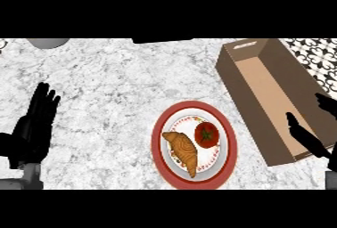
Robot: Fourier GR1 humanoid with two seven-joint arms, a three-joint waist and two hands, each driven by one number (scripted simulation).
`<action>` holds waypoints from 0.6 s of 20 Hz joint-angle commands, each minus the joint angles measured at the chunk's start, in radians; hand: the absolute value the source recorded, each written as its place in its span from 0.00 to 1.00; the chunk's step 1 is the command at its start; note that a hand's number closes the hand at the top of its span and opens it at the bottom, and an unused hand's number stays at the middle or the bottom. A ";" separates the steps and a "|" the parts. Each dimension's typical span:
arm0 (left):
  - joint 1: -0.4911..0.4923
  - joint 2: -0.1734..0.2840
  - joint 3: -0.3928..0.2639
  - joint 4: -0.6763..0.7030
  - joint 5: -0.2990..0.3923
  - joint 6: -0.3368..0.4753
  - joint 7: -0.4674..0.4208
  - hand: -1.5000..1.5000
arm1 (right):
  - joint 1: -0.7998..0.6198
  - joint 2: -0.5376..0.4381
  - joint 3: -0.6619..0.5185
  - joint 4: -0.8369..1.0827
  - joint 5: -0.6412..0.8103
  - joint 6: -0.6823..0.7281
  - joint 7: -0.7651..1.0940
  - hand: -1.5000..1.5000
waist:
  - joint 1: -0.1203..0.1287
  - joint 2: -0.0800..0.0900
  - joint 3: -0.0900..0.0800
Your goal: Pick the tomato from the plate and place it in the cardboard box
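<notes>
A red tomato (pixel 207 135) with a green stem lies on the right half of a red-rimmed white plate (pixel 160 133), beside a brown croissant (pixel 183 150). The open cardboard box (pixel 266 91) stands to the plate's right, running from the far counter toward me. My right hand (pixel 309 139) is open over the box's near right corner, fingers straight, thumb pointing left, well right of the tomato. At the left edge my left hand (pixel 33 122) rests open, fingers up, holding nothing.
The marble counter (pixel 112 80) stretches between the left hand and the plate. A grey round object (pixel 47 42) shows at the far left edge and a dark object (pixel 161 40) at the far middle. Patterned tiles (pixel 319 55) lie beyond the box at right.
</notes>
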 commanded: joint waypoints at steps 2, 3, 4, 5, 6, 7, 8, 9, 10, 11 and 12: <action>0.002 -0.022 -0.018 -0.027 0.037 -0.035 0.042 0.50 | 0.266 0.002 0.075 -0.227 0.204 -0.120 -0.005 0.00 | 0.060 0.007 0.003; -0.024 -0.013 -0.028 -0.047 0.026 -0.023 0.073 0.50 | 0.284 -0.039 0.101 -0.271 0.271 -0.093 0.092 0.00 | 0.062 0.008 0.001; -0.006 0.001 -0.017 -0.053 0.040 -0.043 0.076 0.50 | 0.330 -0.081 0.095 -0.308 0.296 -0.055 0.132 0.00 | 0.064 0.008 0.000; -0.016 -0.022 -0.035 -0.029 0.018 -0.027 0.054 0.50 | 0.350 -0.114 0.114 -0.357 0.326 -0.002 0.205 0.00 | 0.054 0.009 -0.002; -0.040 0.005 -0.010 -0.036 0.037 -0.039 0.082 0.50 | 0.361 -0.141 0.129 -0.343 0.370 0.040 0.250 0.00 | 0.064 0.012 -0.003; -0.019 -0.018 -0.028 -0.030 0.021 -0.022 0.065 0.50 | 0.413 -0.165 0.152 -0.370 0.375 0.095 0.278 0.00 | 0.056 0.012 -0.005; -0.030 -0.018 -0.032 -0.046 0.035 -0.037 0.077 0.50 | 0.399 -0.172 0.174 -0.400 0.390 0.146 0.354 0.00 | 0.076 0.015 -0.004; -0.028 -0.026 -0.029 -0.030 0.029 -0.031 0.062 0.50 | 0.444 -0.195 0.194 -0.412 0.398 0.195 0.382 0.00 | 0.071 0.016 -0.005; -0.023 -0.010 -0.025 -0.045 0.019 -0.023 0.071 0.50 | 0.464 -0.214 0.203 -0.492 0.393 0.243 0.445 0.00 | 0.072 0.013 -0.006; -0.034 -0.044 -0.041 -0.023 0.018 -0.018 0.057 0.50 | 0.473 -0.204 0.235 -0.530 0.425 0.268 0.505 0.00 | 0.075 0.017 -0.004; -0.043 -0.029 -0.043 -0.031 0.022 -0.031 0.079 0.50 | 0.474 -0.222 0.233 -0.597 0.442 0.309 0.581 0.00 | 0.079 0.017 -0.004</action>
